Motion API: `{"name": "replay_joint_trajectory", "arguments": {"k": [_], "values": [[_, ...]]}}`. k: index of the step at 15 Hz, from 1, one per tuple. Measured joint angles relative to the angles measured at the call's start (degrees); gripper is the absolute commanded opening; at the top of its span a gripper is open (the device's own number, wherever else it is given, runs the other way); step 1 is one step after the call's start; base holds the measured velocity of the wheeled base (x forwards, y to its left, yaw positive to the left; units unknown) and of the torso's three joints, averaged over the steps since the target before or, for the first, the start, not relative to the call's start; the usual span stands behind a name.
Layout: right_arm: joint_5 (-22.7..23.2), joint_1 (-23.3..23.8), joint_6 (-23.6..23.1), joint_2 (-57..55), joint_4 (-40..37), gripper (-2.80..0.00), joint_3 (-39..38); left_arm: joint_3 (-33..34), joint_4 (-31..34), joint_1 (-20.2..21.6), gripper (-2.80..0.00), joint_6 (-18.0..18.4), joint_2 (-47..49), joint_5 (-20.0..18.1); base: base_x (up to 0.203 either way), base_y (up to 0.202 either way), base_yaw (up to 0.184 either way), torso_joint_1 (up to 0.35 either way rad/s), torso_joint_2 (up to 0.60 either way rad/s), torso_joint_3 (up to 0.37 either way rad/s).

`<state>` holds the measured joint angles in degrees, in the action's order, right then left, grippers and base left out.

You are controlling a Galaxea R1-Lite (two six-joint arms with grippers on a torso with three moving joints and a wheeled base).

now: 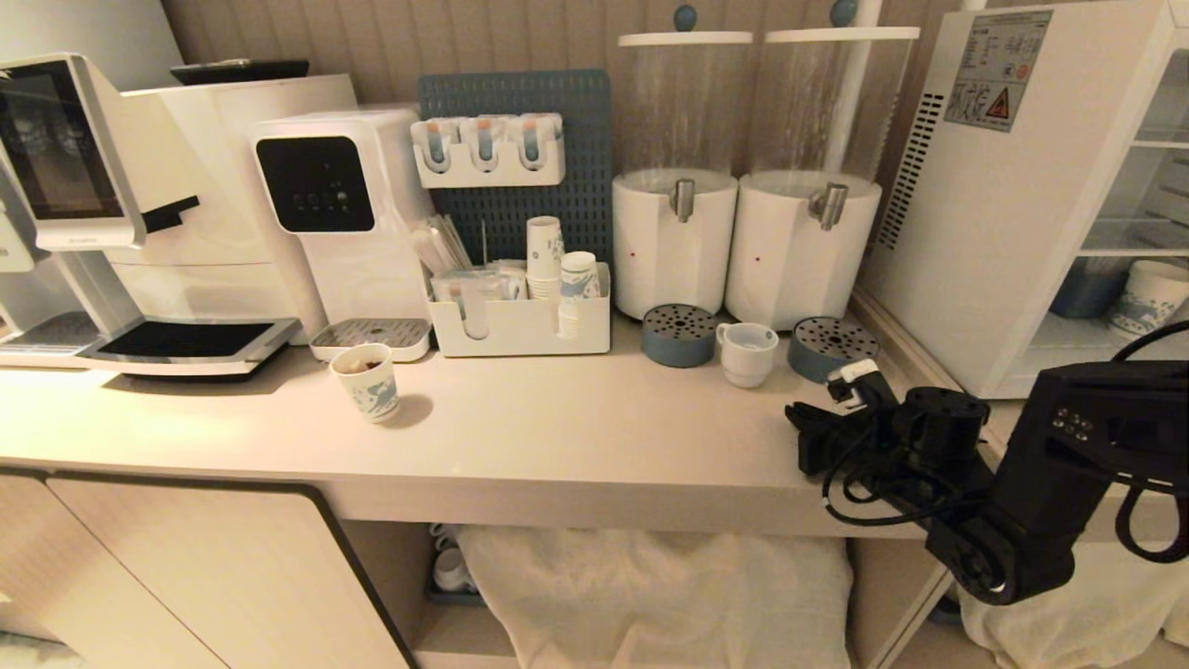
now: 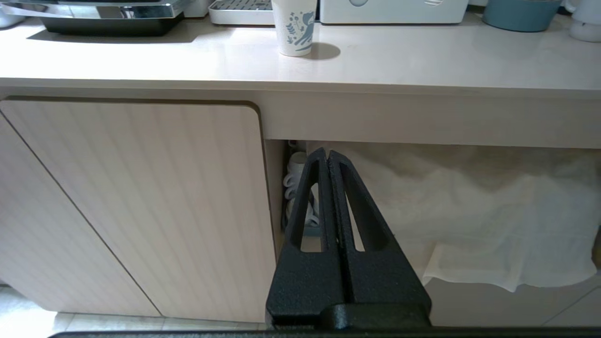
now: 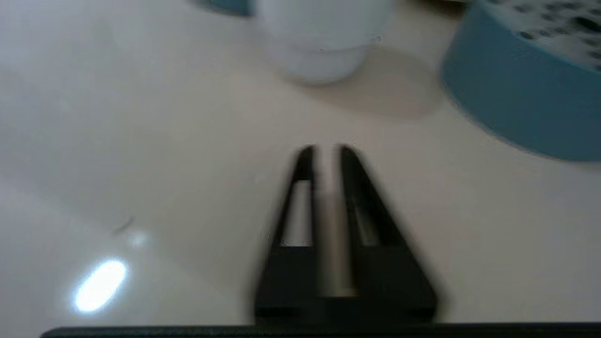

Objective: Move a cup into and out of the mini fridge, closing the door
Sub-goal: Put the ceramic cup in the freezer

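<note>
The right gripper [image 3: 325, 155] is held slightly parted, empty, above the desk [image 1: 557, 427] near the cup [image 1: 746, 353]; the left gripper [image 2: 327, 157] is pressed together

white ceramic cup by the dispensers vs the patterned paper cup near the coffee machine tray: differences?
The small white ceramic cup is plain, squat, with a side handle and a stepped foot; the blue-patterned paper cup is printed, taller, tapered and handleless. The ceramic cup stands between two round blue drip trays; the paper cup stands alone before the grey tray. Both are upright on the beige counter.

Warm dim indoor light; right wrist view motion-blurred, glare spot on the counter [image 3: 101, 284]
</note>
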<state>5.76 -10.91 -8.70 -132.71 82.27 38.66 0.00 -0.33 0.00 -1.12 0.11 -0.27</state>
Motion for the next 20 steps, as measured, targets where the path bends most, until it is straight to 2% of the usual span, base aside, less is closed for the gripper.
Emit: {"name": "replay_joint_trajectory", "arguments": {"k": [5,8,13,20], "values": [[-4.34,-1.22,0.54,-4.44,1.79,0.0,4.48,0.0,0.0,0.0,-2.8,0.0,0.0,0.0,0.0,0.0,0.0,0.0,0.0,0.0],[-5.01,-1.25,0.52,-5.51,1.03,0.0,6.63,0.0,0.02,0.0,-2.8,0.0,0.0,0.05,0.0,0.0,0.0,0.0,0.0,0.0],[-4.83,-1.29,3.24,-4.08,-6.29,0.0,10.31,0.0,0.02,0.0,-2.8,0.0,0.0,0.0,0.0,0.0,0.0,0.0,0.0,0.0],[-4.97,-1.29,3.58,-2.28,-14.94,0.0,18.54,0.0,0.02,0.0,-2.8,0.0,0.0,0.02,0.0,0.0,0.0,0.0,0.0,0.0]]}}
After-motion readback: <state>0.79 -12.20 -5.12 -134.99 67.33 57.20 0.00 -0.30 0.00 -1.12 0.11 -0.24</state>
